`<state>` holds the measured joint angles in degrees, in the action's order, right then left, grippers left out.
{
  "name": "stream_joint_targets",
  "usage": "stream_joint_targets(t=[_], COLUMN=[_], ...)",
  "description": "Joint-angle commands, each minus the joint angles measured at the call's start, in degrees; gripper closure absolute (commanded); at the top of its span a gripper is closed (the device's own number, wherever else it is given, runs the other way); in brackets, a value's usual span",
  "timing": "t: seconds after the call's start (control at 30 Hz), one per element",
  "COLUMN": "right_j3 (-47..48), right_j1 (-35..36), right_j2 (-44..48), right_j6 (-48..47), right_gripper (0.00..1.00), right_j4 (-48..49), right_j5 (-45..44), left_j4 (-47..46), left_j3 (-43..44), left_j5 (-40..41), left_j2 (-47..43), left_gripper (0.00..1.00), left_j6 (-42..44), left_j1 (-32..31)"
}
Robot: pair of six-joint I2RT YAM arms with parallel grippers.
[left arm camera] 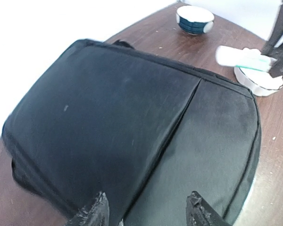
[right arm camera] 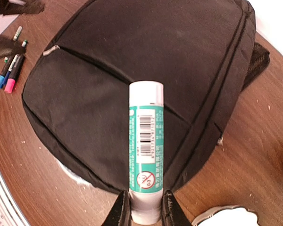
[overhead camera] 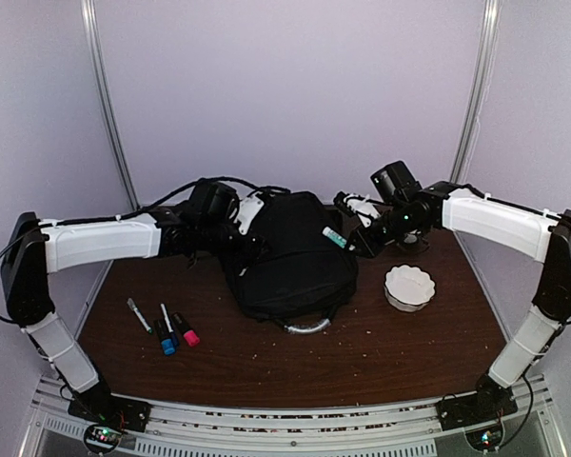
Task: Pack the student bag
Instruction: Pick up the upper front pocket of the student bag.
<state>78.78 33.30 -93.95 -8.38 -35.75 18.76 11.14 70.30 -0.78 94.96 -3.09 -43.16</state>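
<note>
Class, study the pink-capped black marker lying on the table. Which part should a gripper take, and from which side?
Pinch the pink-capped black marker across its dark barrel, coming straight down from above. It lies flat on the brown wooden table, so only the top is open. The blue-capped marker lies close alongside, so finger room there is probably tight.

The student bag fills the mid-tabletop. Over its far-left end the left gripper hovers, fingers apart. The right gripper pinches a glue stick above its right flank. Markers lie near-left, white bowl right. Bare wood runs between them along the near edge.
</note>
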Motion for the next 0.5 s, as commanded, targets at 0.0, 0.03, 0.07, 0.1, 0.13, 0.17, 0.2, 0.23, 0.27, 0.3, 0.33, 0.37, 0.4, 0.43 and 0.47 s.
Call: stream_joint_targets(t=[0.0, 0.03, 0.07, 0.1, 0.13, 0.17, 0.2, 0.23, 0.27, 0.3, 0.33, 0.37, 0.4, 0.43, 0.47], right_j3=[-5.6, -7.1, -8.3, -9.3, -9.8, -9.8, -9.5, -9.2, -8.8, -8.7, -8.6, -8.8, -9.0, -9.2, -9.5], right_j1=[-1.8, -2.3, -2.8, -3.1, -3.4, -3.6, -3.8, -3.9, -4.0, -4.0, -3.9, -4.0, -4.0, -4.0, -4.1], right_j2=[6.0, 6.9, 7.6, 8.1, 8.4, 8.4, 8.2, 7.9, 7.7, 7.6, 7.6, 7.7, 7.8, 7.9, 8.0], right_j6=[-1.4, -1.3, -1.2, -1.2, -0.9, -0.9, -0.9, -0.9, -0.9, -0.9, -0.9, -0.9, -0.9, -1.0, -1.0], right_gripper=[0.93, 0.93, 0.93, 0.93, 0.93, 0.93, 0.93, 0.94, 0.94, 0.94, 0.94, 0.94, 0.94, 0.94, 0.94], right_j4=[4.3, 5.3, 6.1, 6.9, 7.4, 7.5, 7.3, 7.1, 7.0, 7.0, 7.0, 7.0, 7.0, 7.1, 7.2], right_j5=[1.4, 1.6, 1.9, 2.2, 2.4, 2.6, 2.7, 2.7, 2.6, 2.6, 2.7, 2.6, 2.5, 2.5, 2.5], left_j4=[7.3, 8.6, 9.5, 10.2, 10.7, 11.0, 11.3, 11.6, 12.4, 14.3, 16.6, 18.5, 19.8, 20.4, 20.5], left_j3=[8.8, 10.6, 12.1, 13.4, 14.6, 15.6, 16.6, 17.6, 19.0, 20.7, 23.1, 25.1, 26.5, 27.2, 27.6], left_j5=[-2.7, -2.7, -2.8, -3.0, -3.3, -3.5, -3.7, -3.9, -4.3, -4.4, -4.2, -3.9, -3.1, -1.8, 0.0], left_j2=[7.6, 9.1, 10.5, 11.7, 12.7, 13.6, 14.5, 15.3, 16.3, 17.6, 19.2, 20.6, 21.7, 22.5, 23.0], left_gripper=[0.43, 0.44, 0.45, 0.45, 0.46, 0.47, 0.47, 0.48, 0.48, 0.47, 0.48, 0.47, 0.47, 0.47, 0.47], left_j6=[9.7, 11.0, 11.9, 12.6, 13.1, 13.5, 14.0, 14.5, 14.9, 15.4, 15.8, 16.4, 17.0, 17.3, 17.3], left_j1=[-0.3, -0.4, -0.5, -0.5, -0.5, -0.6, -0.7, -0.8, -1.0, -1.1, -1.2, -1.3, -1.5, -1.7, -1.9])
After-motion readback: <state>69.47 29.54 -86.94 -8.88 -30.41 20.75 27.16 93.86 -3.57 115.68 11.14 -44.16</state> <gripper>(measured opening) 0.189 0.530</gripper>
